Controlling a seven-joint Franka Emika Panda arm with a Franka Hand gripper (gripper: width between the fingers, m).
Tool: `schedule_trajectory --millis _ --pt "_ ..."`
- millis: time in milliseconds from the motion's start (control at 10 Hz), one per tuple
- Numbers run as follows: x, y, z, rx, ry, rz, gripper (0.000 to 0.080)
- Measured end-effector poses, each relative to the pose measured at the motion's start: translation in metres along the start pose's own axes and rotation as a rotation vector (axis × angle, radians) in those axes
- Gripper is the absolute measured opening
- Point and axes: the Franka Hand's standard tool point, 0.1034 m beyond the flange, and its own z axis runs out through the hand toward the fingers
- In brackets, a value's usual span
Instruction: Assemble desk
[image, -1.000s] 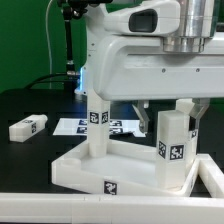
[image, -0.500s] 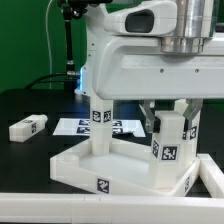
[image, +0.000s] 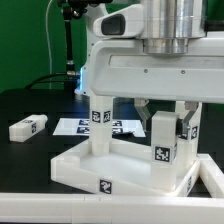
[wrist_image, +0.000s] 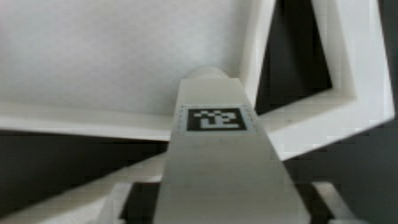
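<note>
Black tabletop (image: 30, 102) holds the white plastic rimmed desk top (image: 75, 168) at six o'clock in the exterior view, two white square block legs (image: 99, 125) upright in it. The two-finger gripper (image: 165, 120) has its jaws clamped on a third leg (image: 164, 146) at four o'clock; a fourth leg (image: 28, 127) lies at nine o'clock, each bearing black-and-white square tags.

Exterior view sits low near the desk (image: 80, 168); wrist view looks down their shared leg (wrist_image: 222, 175).

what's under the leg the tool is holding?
The leg, in the tool, stands over the desk top corner at the exterior view's right. Its lower end and whatever lies beneath are hidden, so seating can't be judged.
</note>
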Motion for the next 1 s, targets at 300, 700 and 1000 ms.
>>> schedule_trajectory --millis 300,700,1000 --pt "-0.0008 -0.0008 0.0005 0.001 0.002 0.280 0.0290" --pt "-0.0039 -0.0045 0.0015 0.000 0.000 0.658 0.0290" --pt "-0.0050 -0.0069 0.0024 0.013 -0.003 0.954 0.0290"
